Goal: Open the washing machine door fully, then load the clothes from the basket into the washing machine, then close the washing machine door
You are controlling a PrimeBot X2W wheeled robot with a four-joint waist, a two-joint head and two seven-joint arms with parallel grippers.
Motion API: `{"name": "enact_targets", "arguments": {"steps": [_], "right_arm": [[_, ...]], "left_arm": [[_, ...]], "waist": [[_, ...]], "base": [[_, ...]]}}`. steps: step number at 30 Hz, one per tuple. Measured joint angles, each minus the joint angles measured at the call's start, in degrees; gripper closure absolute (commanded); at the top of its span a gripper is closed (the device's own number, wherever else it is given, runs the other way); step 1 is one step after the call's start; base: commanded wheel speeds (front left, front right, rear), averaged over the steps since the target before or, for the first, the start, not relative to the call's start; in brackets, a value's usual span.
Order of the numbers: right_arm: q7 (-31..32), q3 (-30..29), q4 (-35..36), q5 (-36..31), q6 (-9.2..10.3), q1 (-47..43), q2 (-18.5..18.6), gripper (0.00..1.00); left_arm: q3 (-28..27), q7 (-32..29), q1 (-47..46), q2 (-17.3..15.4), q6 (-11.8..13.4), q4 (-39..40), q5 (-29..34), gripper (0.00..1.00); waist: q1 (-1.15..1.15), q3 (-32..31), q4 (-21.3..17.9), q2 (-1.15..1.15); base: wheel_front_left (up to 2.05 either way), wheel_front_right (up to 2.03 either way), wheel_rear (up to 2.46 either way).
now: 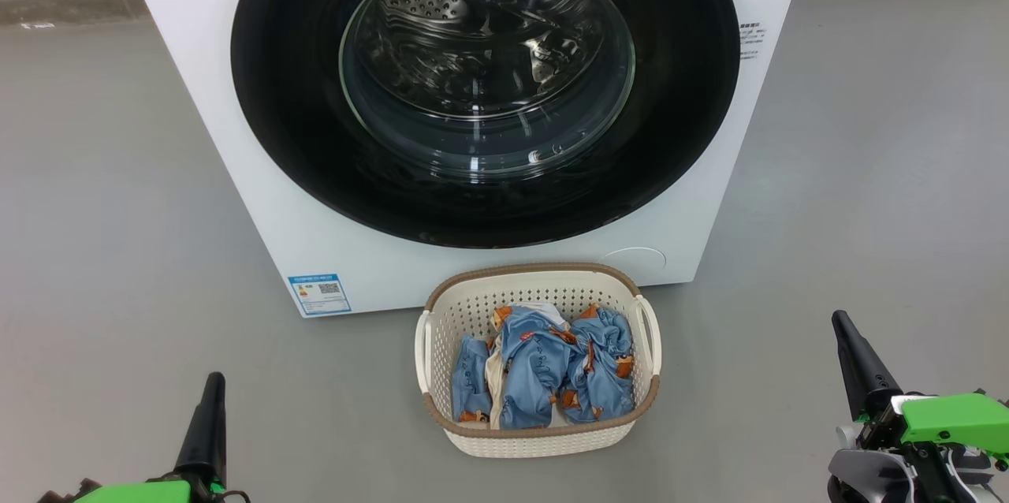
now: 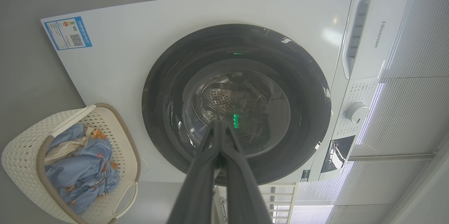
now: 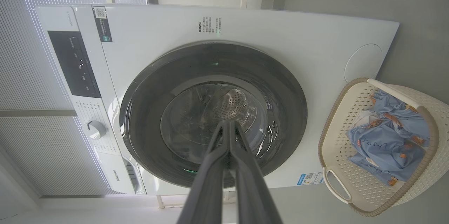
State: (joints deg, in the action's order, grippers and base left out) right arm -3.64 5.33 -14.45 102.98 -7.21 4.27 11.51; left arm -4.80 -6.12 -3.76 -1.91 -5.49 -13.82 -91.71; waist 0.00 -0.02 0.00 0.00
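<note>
Head view: glossy black washing machine door (image 1: 299, 132) flush, porthole clear.

The washing machine (image 1: 236, 132) stands on the grey floor (image 1: 118, 251), its round black door (image 1: 299, 93) shut flat and the steel drum showing through the glass. A blue label (image 1: 319, 294) sits at its lower left corner. The basket (image 1: 544, 444) rests just in front, with the blue and orange clothes (image 1: 544, 369) bundled inside. The left fingers (image 1: 206, 424) and right fingers (image 1: 859, 365) hang low on either side, each pair pressed together and well apart from the basket.
</note>
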Motion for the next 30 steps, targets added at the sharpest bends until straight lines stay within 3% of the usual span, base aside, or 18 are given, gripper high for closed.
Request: {"name": "enact_targets", "arguments": {"steps": [3,4,10,20,30], "right_arm": [[-0.04,0.0,0.0,0.0,0.0,0.0,0.0,1.0],[-0.03,0.02,-0.31,-0.02,0.0,-0.08,-0.14,0.0],[0.02,0.52,-3.76,-0.02,0.07,-3.24,-2.5,0.0],[-0.56,0.51,-3.7,-0.93,0.07,-3.35,-2.46,0.0],[-1.51,1.15,-3.74,-5.97,0.07,-3.26,-1.7,0.0]], "left_arm": [[0.0,0.0,0.0,0.0,0.0,0.0,0.0,1.0],[0.03,0.03,0.08,0.07,0.0,-0.29,0.01,0.0],[0.52,0.1,3.08,1.23,0.08,-3.5,0.01,0.0],[1.4,1.69,3.04,1.0,0.07,-2.93,1.45,0.0],[1.55,3.2,3.03,0.73,0.04,-2.26,6.33,0.0]], "waist": [[0.0,0.0,0.0,0.0],[0.0,0.0,0.0,0.0],[0.0,0.07,0.0,0.0],[0.01,0.07,0.15,0.0],[0.01,0.11,0.27,0.0]], "base": [[0.0,0.0,0.0],[0.0,0.0,0.0],[0.0,0.0,0.0],[0.0,0.0,0.0],[0.0,0.0,0.0]]}}
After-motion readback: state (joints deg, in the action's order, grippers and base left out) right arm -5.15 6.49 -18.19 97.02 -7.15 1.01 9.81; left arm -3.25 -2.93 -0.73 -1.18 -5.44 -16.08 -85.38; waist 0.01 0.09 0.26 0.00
